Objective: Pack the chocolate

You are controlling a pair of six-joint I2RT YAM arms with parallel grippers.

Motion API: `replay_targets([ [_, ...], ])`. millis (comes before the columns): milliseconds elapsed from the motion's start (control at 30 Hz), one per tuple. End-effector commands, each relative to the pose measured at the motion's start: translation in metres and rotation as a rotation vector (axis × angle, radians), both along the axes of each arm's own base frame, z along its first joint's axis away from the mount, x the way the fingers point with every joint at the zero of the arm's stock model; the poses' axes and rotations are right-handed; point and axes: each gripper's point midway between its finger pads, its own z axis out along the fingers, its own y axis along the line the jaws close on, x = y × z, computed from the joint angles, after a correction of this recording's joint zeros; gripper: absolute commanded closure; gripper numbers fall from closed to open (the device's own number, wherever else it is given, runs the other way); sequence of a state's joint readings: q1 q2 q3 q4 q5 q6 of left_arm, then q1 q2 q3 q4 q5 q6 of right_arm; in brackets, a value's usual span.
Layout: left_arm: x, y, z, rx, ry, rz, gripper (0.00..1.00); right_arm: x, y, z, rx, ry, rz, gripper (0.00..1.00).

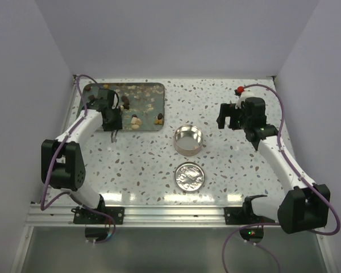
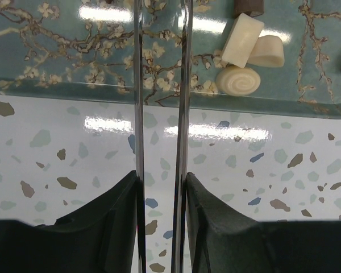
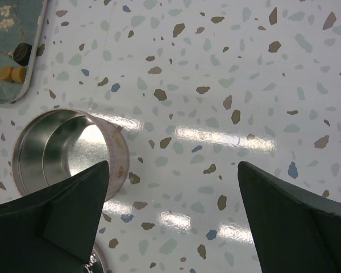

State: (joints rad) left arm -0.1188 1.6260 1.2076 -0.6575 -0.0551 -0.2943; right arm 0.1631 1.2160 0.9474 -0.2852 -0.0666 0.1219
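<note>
Currently the chocolate (image 1: 135, 121) is lying scattered on the blossom-patterned tray (image 1: 145, 91) at the far left of the tabletop (image 1: 233, 165), with dark lumps (image 1: 126, 104) sitting toward the back and cream lumps (image 2: 241, 40) clustering by the tray's near edge. The left claw (image 2: 161, 183) is squeezing a pair of tweezers (image 2: 137, 114), whose thin blades are reaching over the tray's near rim with a narrow gap and nothing between them; their tips are running out of the wrist view. The right claw (image 3: 173, 170) is hanging wide open and empty over bare tabletop, to the right of the tin (image 1: 188, 149). The tin is standing open and empty mid-tabletop, its lid (image 1: 190, 176) lying just nearer the arm bases.
</note>
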Motion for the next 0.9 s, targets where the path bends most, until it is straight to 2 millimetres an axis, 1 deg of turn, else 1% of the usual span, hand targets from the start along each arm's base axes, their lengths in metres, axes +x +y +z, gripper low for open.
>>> replay_targets([
  [0,0.021,0.003,0.014,-0.003,-0.072,-0.004,0.6,0.005,-0.002,0.022,-0.008,-0.059,-0.007,0.02],
  [200,0.022,0.011,0.012,0.012,-0.065,0.009,0.61,0.004,-0.002,0.021,-0.011,-0.058,-0.009,0.02],
  [300,0.023,0.013,0.011,0.015,-0.063,0.007,0.66,0.004,-0.002,0.022,-0.012,-0.062,-0.008,0.02],
  [400,0.021,0.012,0.016,0.009,-0.061,-0.004,0.7,0.004,-0.003,0.022,-0.015,-0.062,-0.01,0.02],
  [467,0.021,0.01,0.026,0.006,-0.079,-0.019,0.71,0.004,-0.003,0.022,-0.014,-0.062,-0.012,0.02],
  [500,0.017,0.009,0.028,0.0,-0.071,-0.032,0.72,0.004,-0.003,0.022,-0.012,-0.063,-0.012,0.02],
  [533,0.017,0.008,0.037,-0.003,-0.085,-0.047,0.72,0.005,-0.003,0.022,-0.011,-0.063,-0.012,0.02],
  [567,0.015,0.006,0.041,-0.004,-0.087,-0.061,0.73,0.006,-0.002,0.023,-0.009,-0.067,-0.011,0.02],
  [667,0.006,0.002,0.056,-0.02,-0.103,-0.113,0.73,0.01,-0.001,0.025,-0.008,-0.069,-0.008,0.02],
  [700,0.0,-0.001,0.063,-0.034,-0.106,-0.134,0.73,0.012,0.0,0.026,-0.006,-0.07,-0.008,0.02],
  [767,-0.007,-0.005,0.066,-0.043,-0.102,-0.169,0.73,0.017,0.001,0.028,-0.002,-0.074,-0.008,0.01],
  [800,-0.012,-0.011,0.073,-0.058,-0.117,-0.193,0.73,0.018,0.002,0.029,0.001,-0.075,-0.006,0.02],
  [867,-0.018,-0.018,0.076,-0.062,-0.125,-0.223,0.73,0.023,0.004,0.03,0.012,-0.076,0.0,0.02],
])
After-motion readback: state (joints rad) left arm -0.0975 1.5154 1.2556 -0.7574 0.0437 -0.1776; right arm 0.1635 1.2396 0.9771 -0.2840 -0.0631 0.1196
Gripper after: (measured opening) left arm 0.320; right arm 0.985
